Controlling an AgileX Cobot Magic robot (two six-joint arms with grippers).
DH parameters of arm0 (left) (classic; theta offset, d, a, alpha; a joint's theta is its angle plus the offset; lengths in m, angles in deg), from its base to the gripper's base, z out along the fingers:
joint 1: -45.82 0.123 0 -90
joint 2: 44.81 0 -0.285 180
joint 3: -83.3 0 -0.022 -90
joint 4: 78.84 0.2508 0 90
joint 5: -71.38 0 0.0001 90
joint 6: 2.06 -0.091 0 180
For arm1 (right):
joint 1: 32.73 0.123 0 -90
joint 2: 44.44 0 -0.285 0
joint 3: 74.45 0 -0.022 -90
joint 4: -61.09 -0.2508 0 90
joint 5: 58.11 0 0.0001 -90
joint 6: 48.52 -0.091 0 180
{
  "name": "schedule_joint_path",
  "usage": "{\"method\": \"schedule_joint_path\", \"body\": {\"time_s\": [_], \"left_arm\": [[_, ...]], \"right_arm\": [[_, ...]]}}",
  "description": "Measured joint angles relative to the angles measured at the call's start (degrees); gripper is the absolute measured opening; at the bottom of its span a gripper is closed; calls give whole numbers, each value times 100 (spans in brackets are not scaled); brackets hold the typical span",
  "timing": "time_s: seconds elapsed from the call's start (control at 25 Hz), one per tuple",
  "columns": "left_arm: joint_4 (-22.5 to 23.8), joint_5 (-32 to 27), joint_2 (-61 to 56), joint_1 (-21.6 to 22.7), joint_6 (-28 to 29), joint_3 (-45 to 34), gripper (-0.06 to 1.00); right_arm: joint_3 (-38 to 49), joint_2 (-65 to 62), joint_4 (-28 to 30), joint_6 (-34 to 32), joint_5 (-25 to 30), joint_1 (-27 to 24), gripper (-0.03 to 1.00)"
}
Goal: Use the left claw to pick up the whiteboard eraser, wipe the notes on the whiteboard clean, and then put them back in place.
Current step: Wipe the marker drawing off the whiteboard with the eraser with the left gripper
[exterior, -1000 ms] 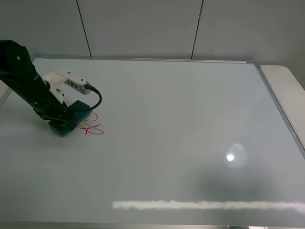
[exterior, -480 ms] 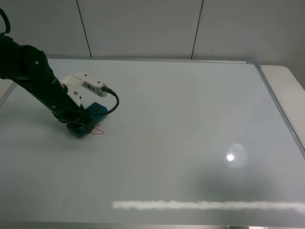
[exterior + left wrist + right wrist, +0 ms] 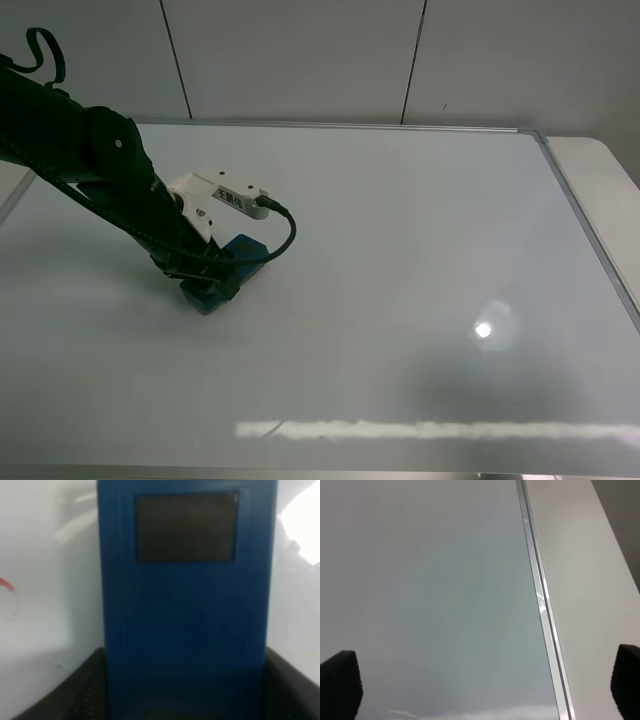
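Eraser has slid toward 4 o'clock across the notes, now only a faint red trace beside it; left claw fingers clamped on it, at 9 o'clock on the whiteboard, so the wipe looks nearly done.

- Large glossy white rectangular whiteboard with a thin silver-grey metal frame: lies flat on a pale tabletop.
- Small teal-blue rectangular whiteboard eraser: rests on the board's left part.
- Faint red marker trace: on the board, just beside the eraser.
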Motion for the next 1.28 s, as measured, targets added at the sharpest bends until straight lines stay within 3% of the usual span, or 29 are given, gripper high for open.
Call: {"method": "schedule_joint_path", "body": {"time_s": [0.2,0.36,0.6,0.88,1.08,1.28], "left_arm": [[19,94,149,95,0,24,55],[189,319,206,439,-19,82,55],[451,543,223,1360,-19,81,55],[376,398,218,2366,174,107,55],[344,367,218,2231,195,124,55],[148,212,218,1583,216,124,55]], "right_arm": [[0,0,0,0,0,0,99],[0,0,0,0,0,0,99],[0,0,0,0,0,0,99],[0,0,0,0,0,0,99],[0,0,0,0,0,0,99],[0,0,0,0,0,0,99]]}}
